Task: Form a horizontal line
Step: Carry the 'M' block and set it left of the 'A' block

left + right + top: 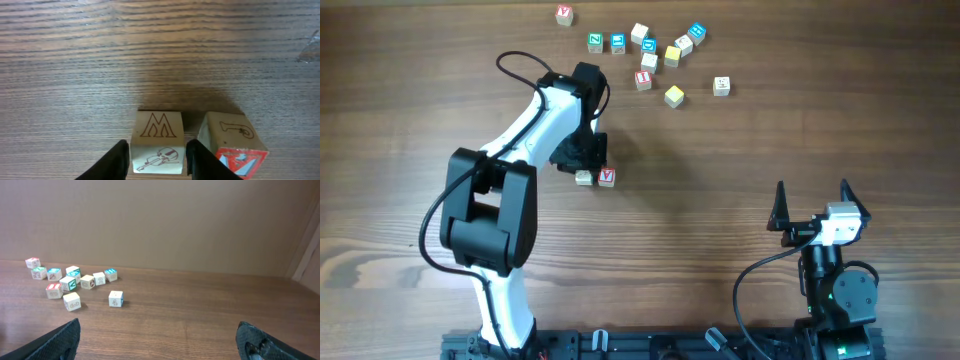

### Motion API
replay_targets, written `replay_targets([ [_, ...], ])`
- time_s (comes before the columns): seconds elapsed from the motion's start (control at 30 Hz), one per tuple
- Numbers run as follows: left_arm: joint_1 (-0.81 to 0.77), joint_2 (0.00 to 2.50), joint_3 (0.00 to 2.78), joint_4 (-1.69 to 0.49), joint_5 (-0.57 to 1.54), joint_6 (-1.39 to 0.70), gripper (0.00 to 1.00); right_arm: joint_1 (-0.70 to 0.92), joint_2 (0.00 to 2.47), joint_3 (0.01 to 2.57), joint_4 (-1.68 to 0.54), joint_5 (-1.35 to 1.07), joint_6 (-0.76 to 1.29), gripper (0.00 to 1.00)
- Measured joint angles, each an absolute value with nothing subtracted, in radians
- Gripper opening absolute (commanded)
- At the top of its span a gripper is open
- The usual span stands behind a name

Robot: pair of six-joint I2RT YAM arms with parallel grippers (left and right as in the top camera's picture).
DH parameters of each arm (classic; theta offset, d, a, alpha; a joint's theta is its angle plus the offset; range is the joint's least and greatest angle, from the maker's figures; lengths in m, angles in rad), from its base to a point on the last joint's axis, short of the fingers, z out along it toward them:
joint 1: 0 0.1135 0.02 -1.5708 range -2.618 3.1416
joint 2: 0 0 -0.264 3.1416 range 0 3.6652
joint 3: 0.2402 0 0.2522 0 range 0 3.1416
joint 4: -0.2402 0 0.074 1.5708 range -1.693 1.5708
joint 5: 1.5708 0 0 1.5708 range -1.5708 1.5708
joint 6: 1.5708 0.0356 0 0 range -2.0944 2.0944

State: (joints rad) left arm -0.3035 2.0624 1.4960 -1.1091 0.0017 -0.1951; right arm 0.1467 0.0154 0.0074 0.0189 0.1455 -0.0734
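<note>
Because the row was being laid in the open middle of the counter point(740, 150), well apart from the supply of blocks, the left arm point(535, 120) reached out over that spot. The right arm point(835, 290) sat back at the near edge, probably parked so as not to crowd the work. The right end effector point(812, 200) gaped wide and held nothing. The left end effector point(157, 144) pointed down over the cream cube point(159, 125), its jaws apart on either side with what looked like a sliver of clearance. That read as straddling rather than clamping, and the cube sat flat on the wood. Just beside it, on the side toward the right arm and across a narrow gap, lay the red "V" cube point(232, 145), turned slightly askew. Together the two made the start of the horizontal line. The other pieces lay in a scattered cluster point(650, 50) at the far side. The red "I" cube point(643, 79) and the yellow cube point(674, 96) were on its near fringe, with the blue-lettered cubes point(617, 43) beyond. The cream cube showed an outlined "M" and, on the adjoining face, a violin drawing. Its neighbour bore an outlined "J" above the "V". A "4" cube point(115, 298) and a red "Y" cube point(564, 14) were legible, but the blue letters were too small to read.
</note>
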Motion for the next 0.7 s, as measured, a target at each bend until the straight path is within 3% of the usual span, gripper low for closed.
replay_targets([
  [0.27,-0.301,2.062,1.495,-1.071,0.002,-0.195,0.50,0.147,0.015,0.007,0.019,0.146,-0.073,1.00],
  [0.7,-0.199,2.062,1.495,-1.067,0.001,-0.281,0.47,0.147,0.015,0.007,0.019,0.146,-0.074,1.00],
])
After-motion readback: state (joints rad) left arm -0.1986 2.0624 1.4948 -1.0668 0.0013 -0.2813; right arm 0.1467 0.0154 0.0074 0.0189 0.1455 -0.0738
